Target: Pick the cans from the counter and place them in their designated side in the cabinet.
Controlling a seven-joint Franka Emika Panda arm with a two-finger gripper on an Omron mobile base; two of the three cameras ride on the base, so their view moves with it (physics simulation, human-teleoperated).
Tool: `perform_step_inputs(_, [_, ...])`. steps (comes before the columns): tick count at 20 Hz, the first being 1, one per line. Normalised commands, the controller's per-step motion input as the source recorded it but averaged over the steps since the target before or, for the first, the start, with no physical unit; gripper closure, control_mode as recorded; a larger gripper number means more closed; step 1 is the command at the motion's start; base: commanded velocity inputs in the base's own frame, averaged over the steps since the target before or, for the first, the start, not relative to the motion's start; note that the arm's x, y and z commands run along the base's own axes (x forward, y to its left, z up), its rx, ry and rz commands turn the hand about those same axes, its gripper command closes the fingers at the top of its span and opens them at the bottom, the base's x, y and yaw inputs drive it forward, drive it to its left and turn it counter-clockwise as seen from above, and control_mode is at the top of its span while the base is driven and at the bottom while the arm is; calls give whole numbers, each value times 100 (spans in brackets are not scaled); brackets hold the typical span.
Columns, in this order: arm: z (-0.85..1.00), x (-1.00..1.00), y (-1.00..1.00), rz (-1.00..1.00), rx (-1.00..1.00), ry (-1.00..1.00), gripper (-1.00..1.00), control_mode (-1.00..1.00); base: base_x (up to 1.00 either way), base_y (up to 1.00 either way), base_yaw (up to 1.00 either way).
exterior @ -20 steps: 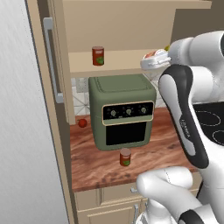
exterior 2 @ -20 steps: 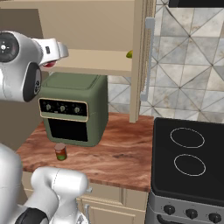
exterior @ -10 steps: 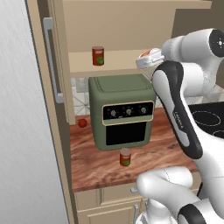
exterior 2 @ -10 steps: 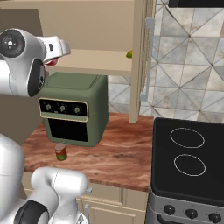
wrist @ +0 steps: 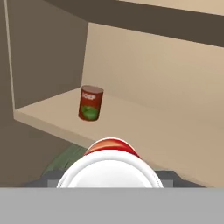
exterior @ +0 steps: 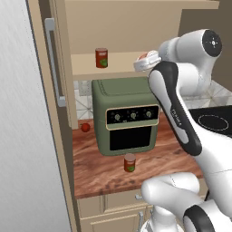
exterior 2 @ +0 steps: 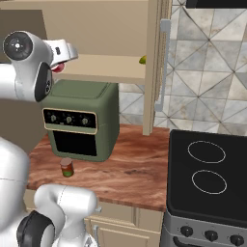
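Observation:
My gripper (exterior: 145, 62) is shut on a bright red can (exterior: 143, 57) with a white rim, held at shelf height just in front of the open cabinet (exterior: 136, 27). From the right it sits at the shelf's left end (exterior 2: 59, 63). In the hand view the held can's white top (wrist: 109, 168) hides the fingers. A red can with a green label (wrist: 90, 103) stands upright on the cabinet shelf (exterior: 122, 63), to the left of the gripper (exterior: 101, 58). A brown-red can (exterior: 130, 162) stands on the counter (exterior: 99, 172) in front of the oven, also seen from the right (exterior 2: 67, 167).
A green oven (exterior: 127, 115) stands on the counter right below the shelf. A small red fruit (exterior: 85, 127) lies left of it. The cabinet door (exterior: 50, 90) with a grey handle hangs open at left. A small green thing (exterior 2: 143, 60) sits at the shelf's right end. The black stovetop (exterior 2: 207, 169) is on the right.
The arm has carried the held red can leftward in the left base view, closer to the cabinet shelf. The other two cans have not moved.

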Motion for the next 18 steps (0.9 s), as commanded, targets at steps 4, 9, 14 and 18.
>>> perform_step_inputs(4, [-6,25,11,3,-2,1,100,-100,0,0,0])
perform_step_inputs(9, [-2,27,2,4,0,1,100,-100,0,0,0])
perform_step_inputs(14, [-9,31,7,3,0,5,100,-100,0,0,0])
perform_step_inputs(18, [-8,31,6,3,0,6,100,-100,0,0,0])
